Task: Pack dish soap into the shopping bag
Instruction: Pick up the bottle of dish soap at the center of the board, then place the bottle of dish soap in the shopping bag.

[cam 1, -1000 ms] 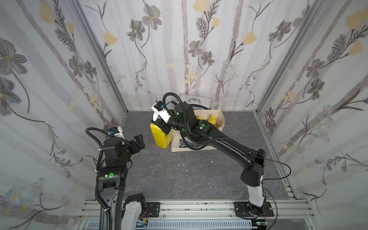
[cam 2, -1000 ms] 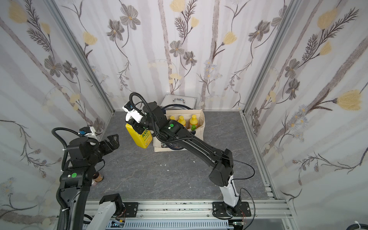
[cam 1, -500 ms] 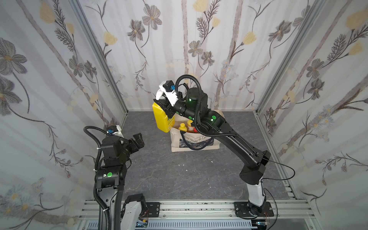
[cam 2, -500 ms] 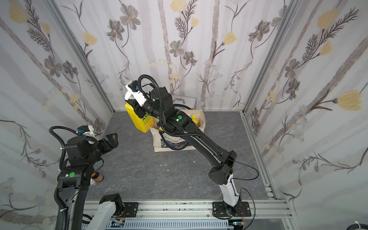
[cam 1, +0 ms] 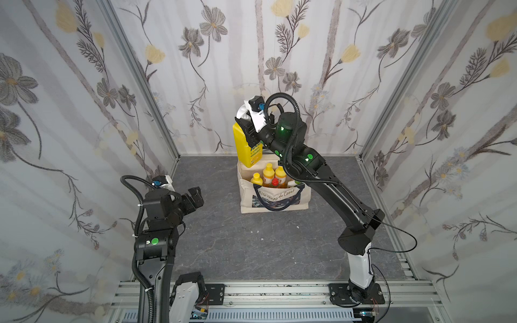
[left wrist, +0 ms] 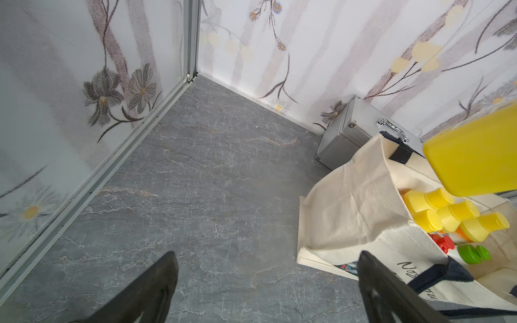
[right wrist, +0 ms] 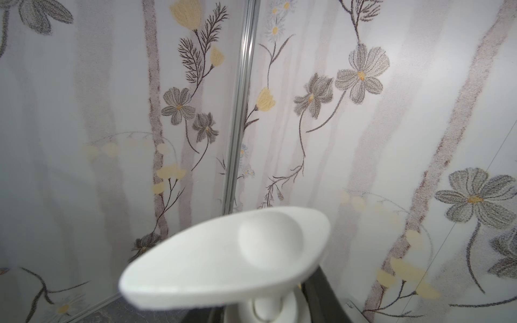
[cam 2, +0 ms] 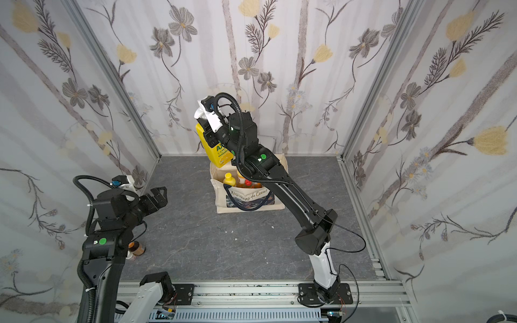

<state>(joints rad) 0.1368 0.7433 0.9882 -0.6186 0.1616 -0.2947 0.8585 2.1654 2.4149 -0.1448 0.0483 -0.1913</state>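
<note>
My right gripper is shut on the neck of the big yellow pump bottle of dish soap, just under its white pump head. The bottle hangs tilted in the air over the back left corner of the shopping bag, clear of its rim. The cream bag stands open on the floor. Inside it stand orange bottles with yellow caps, a red-capped one and a green-capped one. My left gripper is open and empty, well above the floor to the left of the bag.
A silver metal case stands against the back wall right behind the bag. A small brown jar sits on the floor by the left arm's base. Flowered walls close in on three sides, and a metal rail runs along the front.
The right arm has lifted the yellow pump bottle from in the air left of the bag, up and to the right, to above the bag's mouth. The left arm has barely moved.
</note>
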